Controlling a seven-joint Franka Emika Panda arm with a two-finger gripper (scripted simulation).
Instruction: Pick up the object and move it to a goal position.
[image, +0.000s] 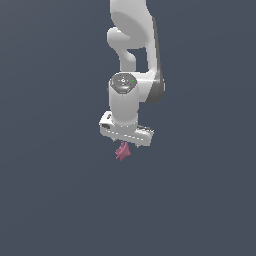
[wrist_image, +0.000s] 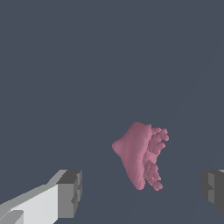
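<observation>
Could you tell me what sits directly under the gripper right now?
The small pink jagged object lies below the open gripper, between the fingers, untouched. Its underside is hidden.

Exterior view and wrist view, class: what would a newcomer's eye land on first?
The white robot arm fills the upper middle of the exterior view against plain dark grey. Just under its tool sits a tiny jagged pink object. In the wrist view, that object lies between the two wide-apart grey fingertips.

backdrop: just flat dark slate-blue (image: 45, 200) everywhere
walls/floor: honestly can't tell them apart, no seam
light: even, soft, no shadows
</observation>
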